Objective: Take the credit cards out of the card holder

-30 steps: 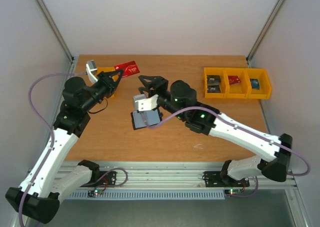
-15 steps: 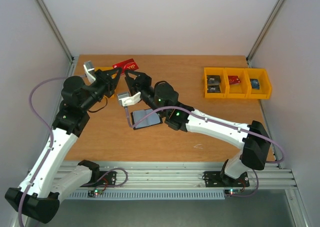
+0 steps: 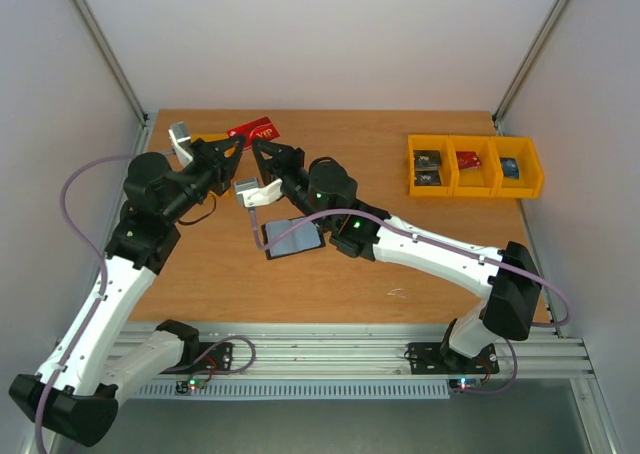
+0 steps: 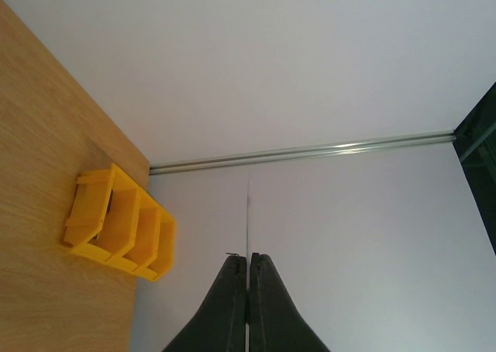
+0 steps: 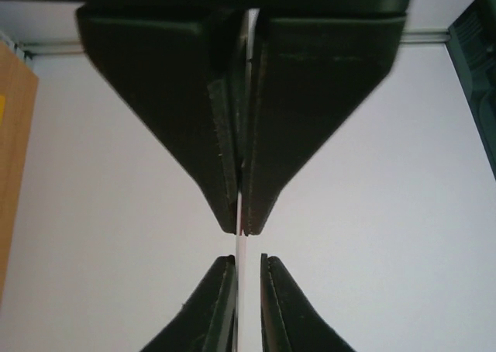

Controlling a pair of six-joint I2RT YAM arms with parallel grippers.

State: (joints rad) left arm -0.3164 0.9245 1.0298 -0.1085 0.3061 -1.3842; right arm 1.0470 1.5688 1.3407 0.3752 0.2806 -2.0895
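The left pincer (image 4: 248, 257) is clamped on the red card (image 3: 252, 131). The right pincer (image 5: 246, 263) straddles that card's edge, jaws slightly apart. The card holder (image 3: 292, 237) lies open on the surface (image 3: 400, 274).

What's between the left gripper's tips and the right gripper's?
The red card: the right wrist view shows its thin edge reaching from the left gripper down between the fingers of the right gripper.

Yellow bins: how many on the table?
4, one at the far left, partly hidden under the left gripper, and three side by side at the far right corner of the table: the left bin, the middle bin, the right bin. Neither arm covers that corner.
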